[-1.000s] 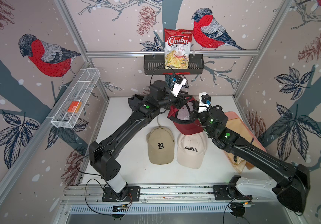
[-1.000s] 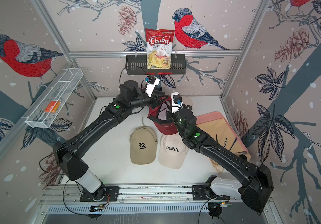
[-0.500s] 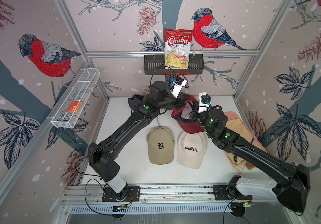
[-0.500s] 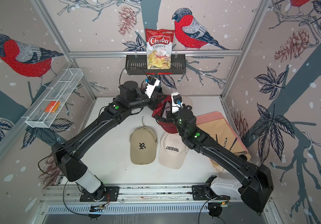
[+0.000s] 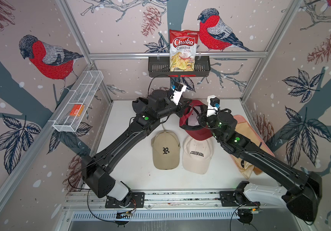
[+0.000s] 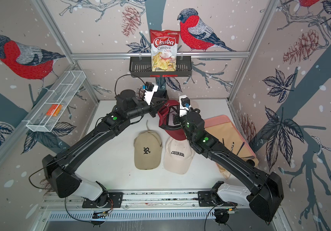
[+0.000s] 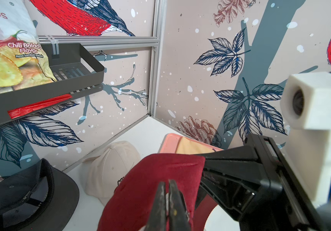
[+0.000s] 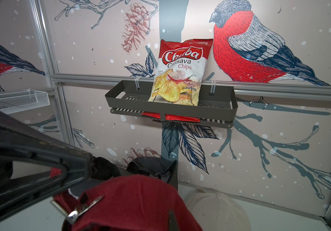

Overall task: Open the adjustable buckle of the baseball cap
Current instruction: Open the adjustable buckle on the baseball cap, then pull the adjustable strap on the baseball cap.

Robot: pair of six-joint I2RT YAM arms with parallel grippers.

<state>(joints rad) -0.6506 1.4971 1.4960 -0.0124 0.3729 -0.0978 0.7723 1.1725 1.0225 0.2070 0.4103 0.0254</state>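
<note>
Only the right gripper is clamped on the dark red fabric baseball cap (image 5: 197, 133), so we've got it pinched from one side. The left gripper (image 7: 167, 186) has its fingers closed on nothing, just by the red cloth, and the right gripper (image 7: 203, 170) bites the cap's edge from the opposite side. The cap hangs from the right one, lifted off the white bench (image 5: 132, 160), roughly mid-way along its far edge.

Progress-wise, we'd call it early-to-middle. The cap is picked up and turned so the silver metal buckle (image 8: 84, 208) faces the right wrist camera, with the red strap running through it. The opening itself looks not yet done, though honestly we can't tell whether the clasp is lifted or shut.

Hard to see: in both top views the arms cover the buckle entirely, and the right wrist view crops the cap's lower half.

Nearer the front edge lie a tan cap with a black R (image 5: 165, 150) and a cream cap reading COLORADO (image 5: 197, 155), side by side. A black cap (image 7: 26, 196) and another cream cap (image 7: 110, 170) sit along the far edge, and a pink tray (image 5: 240, 121) sits by the right edge.
</note>
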